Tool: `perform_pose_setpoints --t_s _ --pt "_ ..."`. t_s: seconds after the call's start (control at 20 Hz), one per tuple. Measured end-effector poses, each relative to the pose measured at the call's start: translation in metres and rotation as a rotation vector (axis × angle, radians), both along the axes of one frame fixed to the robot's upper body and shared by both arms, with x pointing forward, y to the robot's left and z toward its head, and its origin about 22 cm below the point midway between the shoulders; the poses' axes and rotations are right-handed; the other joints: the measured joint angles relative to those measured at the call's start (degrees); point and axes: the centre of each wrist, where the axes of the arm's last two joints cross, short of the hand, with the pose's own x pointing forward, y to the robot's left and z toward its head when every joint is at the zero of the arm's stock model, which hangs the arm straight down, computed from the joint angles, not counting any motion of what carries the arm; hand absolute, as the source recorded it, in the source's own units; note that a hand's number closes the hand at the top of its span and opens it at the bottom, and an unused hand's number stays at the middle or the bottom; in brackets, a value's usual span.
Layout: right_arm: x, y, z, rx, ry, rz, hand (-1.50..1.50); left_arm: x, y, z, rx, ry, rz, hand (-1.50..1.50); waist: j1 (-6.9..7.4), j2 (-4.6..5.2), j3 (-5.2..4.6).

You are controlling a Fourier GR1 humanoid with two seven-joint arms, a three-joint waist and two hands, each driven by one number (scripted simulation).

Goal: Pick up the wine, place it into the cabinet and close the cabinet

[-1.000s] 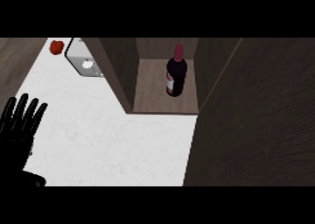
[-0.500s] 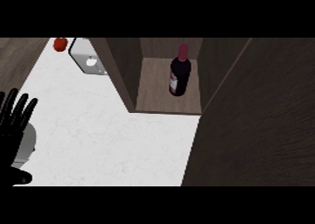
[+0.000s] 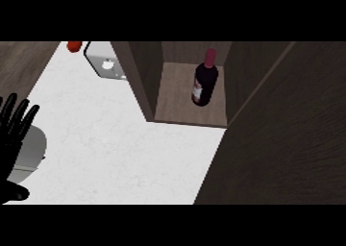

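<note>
We note the wine bottle (image 3: 204, 82) standing upright on the cabinet (image 3: 183, 108) shelf, far and right of centre, with the cabinet door (image 3: 289, 139) swung open and filling the right of the view. Our left hand (image 3: 9, 127) rests at the near left edge, fingers straight and spread, holding nothing; the right hand does not show anywhere. Risk, in our judgement: closing the door blind could clip the bottle if it sits too near the shelf's front lip (clearance is hard to judge from above). A grey-white object (image 3: 105, 65) and a red item (image 3: 74, 45) at the far left are cut off and unidentifiable.
</note>
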Motion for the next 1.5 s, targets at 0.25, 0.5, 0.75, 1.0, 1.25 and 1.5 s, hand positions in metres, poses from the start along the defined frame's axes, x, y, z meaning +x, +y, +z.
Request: perform_pose_setpoints --t_s 0.25,0.5,0.75,1.0,1.25,1.5 --pt "0.020 0.043 0.012 0.094 0.056 0.064 1.50 0.000 0.006 0.003 0.000 0.001 -0.001 -1.50 0.12 -0.24 0.05" --pt "0.056 0.102 0.035 0.121 0.096 0.082 1.50 -0.003 0.015 -0.002 -0.005 0.010 0.024 -1.50 -1.11 -0.32 0.23" --pt "0.093 0.146 0.063 0.138 0.136 0.065 1.50 -0.006 0.026 -0.006 -0.004 0.011 0.042 -1.50 -2.13 -0.41 0.38" --pt "0.131 0.165 0.073 0.168 0.191 0.048 1.50 -0.008 0.030 -0.010 -0.003 0.014 0.057 -1.50 -2.98 -0.44 0.46" --pt "0.163 0.161 0.058 0.199 0.253 0.010 1.50 -0.013 0.036 -0.010 -0.001 0.013 0.064 -1.50 -3.58 -0.54 0.51" --pt "0.188 0.153 0.040 0.206 0.264 -0.040 1.50 -0.011 0.038 -0.006 -0.004 0.011 0.073 -1.50 -3.96 -0.60 0.56"
